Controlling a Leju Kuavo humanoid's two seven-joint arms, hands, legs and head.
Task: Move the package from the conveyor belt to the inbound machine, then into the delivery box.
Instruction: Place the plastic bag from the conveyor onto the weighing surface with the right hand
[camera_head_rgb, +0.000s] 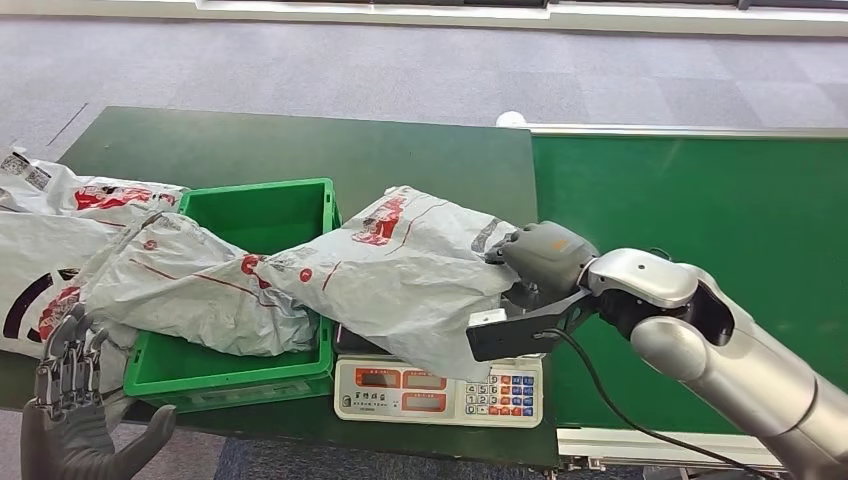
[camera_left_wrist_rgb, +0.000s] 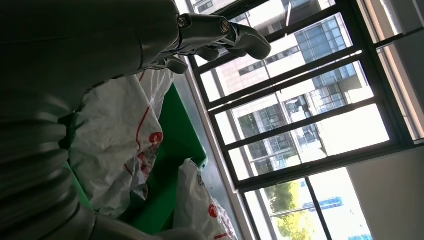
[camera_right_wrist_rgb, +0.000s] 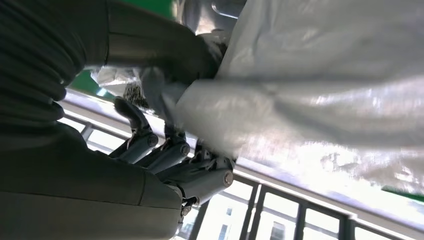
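Package (camera_head_rgb: 410, 275): gripped at its right end by right hand (camera_head_rgb: 545, 262), draped over scale (camera_head_rgb: 440, 388) and green box (camera_head_rgb: 262, 215) rim | left hand (camera_head_rgb: 75, 400): spread, empty, near left | you judge: off conveyor belt (camera_head_rgb: 700, 220), weighing underway, boxing remains.

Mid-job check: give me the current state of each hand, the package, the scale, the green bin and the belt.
Right hand: grips the package's edge.
Left hand: low beside the bin, fingers apart, holding nothing.
Package: held, lying over the scale, its far end draped over the bin's rim.
Scale: mostly covered by the package; display too small to read.
Green bin: holds another grey bag.
Conveyor belt: bare where visible.
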